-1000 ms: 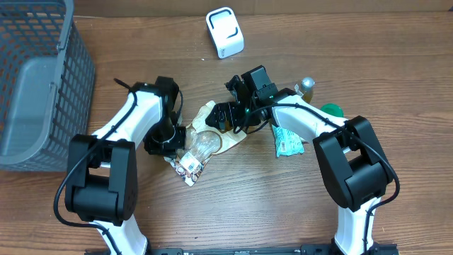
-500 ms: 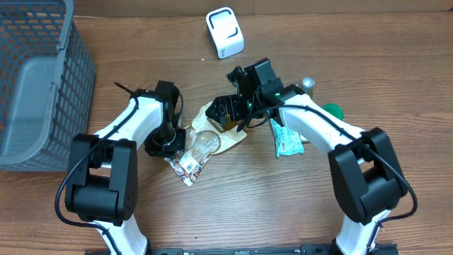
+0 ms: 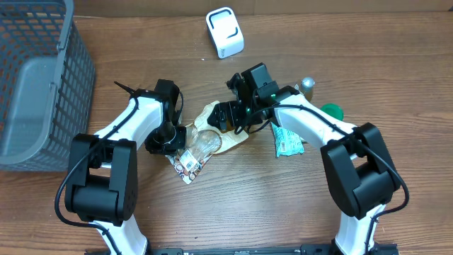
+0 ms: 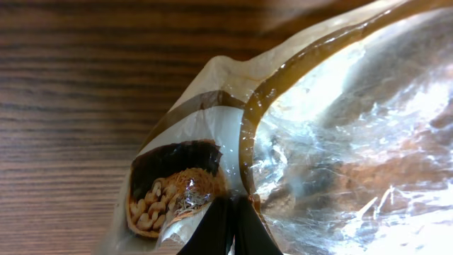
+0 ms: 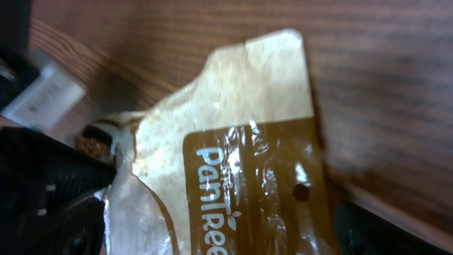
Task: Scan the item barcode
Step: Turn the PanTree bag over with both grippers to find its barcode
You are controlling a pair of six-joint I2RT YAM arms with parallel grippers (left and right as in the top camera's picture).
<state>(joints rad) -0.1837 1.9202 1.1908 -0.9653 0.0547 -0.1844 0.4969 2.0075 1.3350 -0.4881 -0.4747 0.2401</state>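
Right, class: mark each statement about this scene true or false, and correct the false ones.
1. The left gripper is shut on the snack pouch. True.
2. The right gripper is clamped shut. False: its jaws stand open at the pouch's top end.
3. The white device lies inside the grey basket. False: it stands on the table, apart from the basket.
4. A green packet lies on the table. True.
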